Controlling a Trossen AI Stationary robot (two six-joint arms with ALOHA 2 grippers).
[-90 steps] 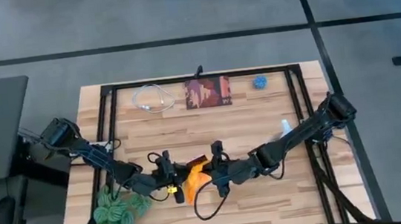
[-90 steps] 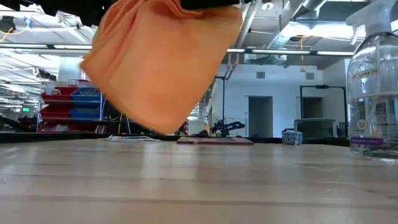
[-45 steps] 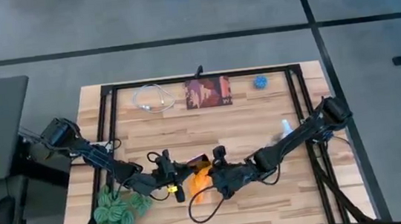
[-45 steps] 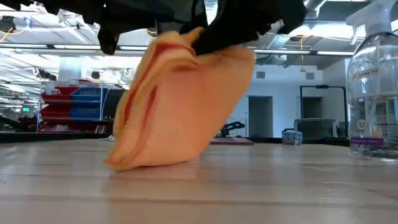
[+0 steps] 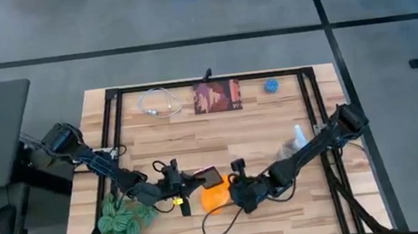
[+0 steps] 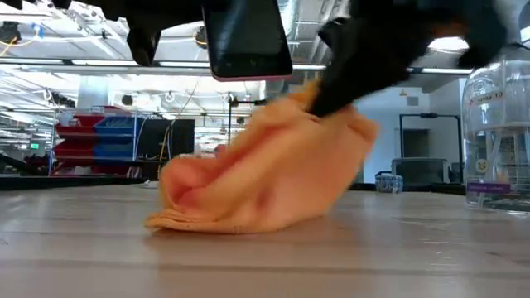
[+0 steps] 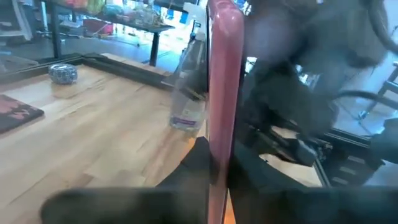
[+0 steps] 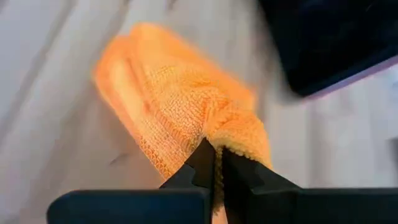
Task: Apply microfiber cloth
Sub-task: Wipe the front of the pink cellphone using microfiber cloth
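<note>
The orange microfiber cloth lies crumpled in a heap on the wooden table, near the front middle. My right gripper is shut on its raised end, coming from the table's right. Just left of it, my left gripper is shut on a black smartphone in a pink case. The phone hangs above the table and over the cloth. It shows edge-on in the left wrist view. My left gripper pinches the smartphone's lower end between its two fingers, one on each face. The phone sticks out past the fingers, lifted clear of the table. My right gripper pinches a bunched fold of the cloth between its fingertips, several layers thick. The fingers slant down from the table's right. The cloth's held end stands raised; the rest lies slack on the table.
A clear spray bottle stands to the right. A green leafy plant stands at the front left. At the back are a dark red-brown printed square, a white cable and a small blue ball. A black cable loops near the front.
My right gripper has come down and gone toward the table's near edge with the cloth. The cloth, hanging clear of the table a second ago, has touched down and collapsed into a heap. The phone, earlier hidden behind the cloth in the low view, now shows above it.
</note>
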